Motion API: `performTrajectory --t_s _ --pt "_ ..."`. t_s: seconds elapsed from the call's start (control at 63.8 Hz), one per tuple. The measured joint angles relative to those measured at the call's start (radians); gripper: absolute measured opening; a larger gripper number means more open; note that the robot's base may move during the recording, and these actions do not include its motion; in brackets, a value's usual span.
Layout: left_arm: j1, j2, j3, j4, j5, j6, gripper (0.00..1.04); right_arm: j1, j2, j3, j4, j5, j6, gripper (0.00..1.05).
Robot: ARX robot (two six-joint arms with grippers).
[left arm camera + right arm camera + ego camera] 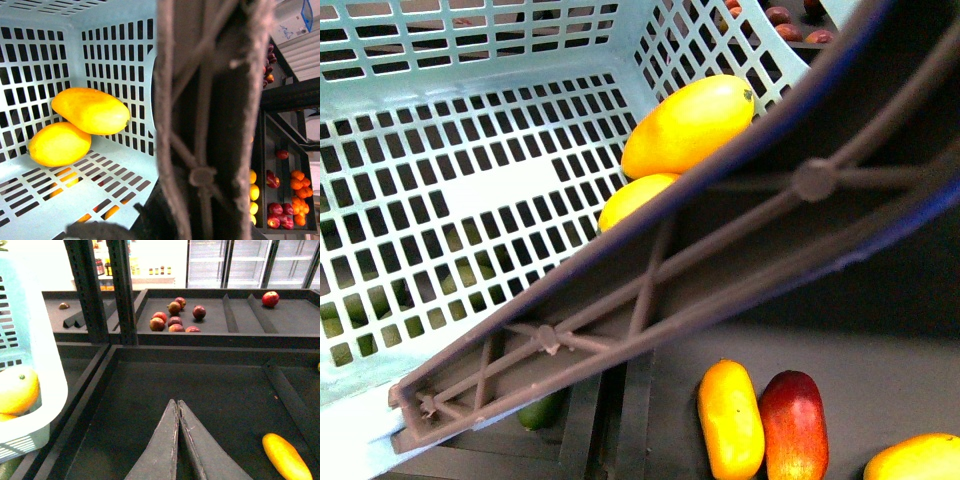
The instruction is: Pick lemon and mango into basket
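Note:
The pale teal basket [470,190] fills the front view, its brown ribbed handle [720,250] crossing in front. Inside, in a far corner, lie the orange-yellow mango [688,125] and, touching it, the smaller bright yellow lemon [635,197], partly hidden by the handle. Both show in the left wrist view: mango [91,110], lemon [59,144]. My left gripper [170,215] is shut on the handle [210,100], its jaws mostly hidden. My right gripper [177,402] is shut and empty over a dark shelf tray, right of the basket [30,340].
Below the basket lie another orange-yellow mango [730,418], a dark red mango [793,425], a yellow fruit [915,458] and a green fruit [540,410]. The right wrist view shows a yellow fruit [286,456], dark red fruits [175,317], a red apple [270,298] and a shelf post [122,290].

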Motion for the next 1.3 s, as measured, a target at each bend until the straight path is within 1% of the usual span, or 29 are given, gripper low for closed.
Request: performTrajectory --t_s 0.439,0.517,0.815,0.831,0.878,0.909,0.988,1.003,1.035,1.097,1.129,1.144,1.176,1.223,1.301 --pt "0.0 0.0 0.0 0.0 0.0 0.0 0.04 0.0 -0.11 0.0 -0.111 0.0 0.0 0.02" --pt "0.0 0.0 0.0 0.0 0.0 0.0 0.04 0.0 -0.239 0.0 -0.267 0.0 0.0 0.02" --pt "0.0 0.0 0.0 0.0 0.0 -0.001 0.04 0.0 -0.276 0.0 -0.282 0.0 -0.001 0.02" --pt "0.0 0.0 0.0 0.0 0.0 -0.001 0.04 0.0 -0.276 0.0 -0.282 0.0 -0.002 0.03" --pt "0.0 0.0 0.0 0.0 0.0 0.0 0.04 0.0 -0.276 0.0 -0.282 0.0 -0.002 0.12" --pt "0.0 0.0 0.0 0.0 0.0 0.0 0.04 0.0 -0.276 0.0 -0.282 0.0 -0.002 0.16" --pt "0.0 0.0 0.0 0.0 0.0 -0.001 0.04 0.0 -0.276 0.0 -0.282 0.0 -0.002 0.33" --pt "0.0 0.0 0.0 0.0 0.0 -0.001 0.04 0.0 -0.276 0.0 -0.282 0.0 -0.002 0.38" --pt "0.0 0.0 0.0 0.0 0.0 0.0 0.04 0.0 -0.276 0.0 -0.282 0.0 -0.002 0.45" --pt "0.0 0.0 0.0 0.0 0.0 0.0 0.04 0.0 -0.276 0.0 -0.282 0.0 -0.002 0.56" --pt "0.0 0.0 0.0 0.0 0.0 0.0 0.04 0.0 -0.276 0.0 -0.282 0.0 -0.002 0.59" --pt "0.0 0.0 0.0 0.0 0.0 0.0 0.04 0.0 -0.276 0.0 -0.282 0.0 -0.002 0.63" --pt "0.0 0.0 0.0 0.0 0.0 -0.001 0.04 0.0 -0.276 0.0 -0.282 0.0 -0.002 0.66" --pt "0.0 0.0 0.0 0.0 0.0 -0.001 0.04 0.0 -0.276 0.0 -0.282 0.0 -0.002 0.75" --pt "0.0 0.0 0.0 0.0 0.0 0.0 0.04 0.0 -0.276 0.0 -0.282 0.0 -0.002 0.85"
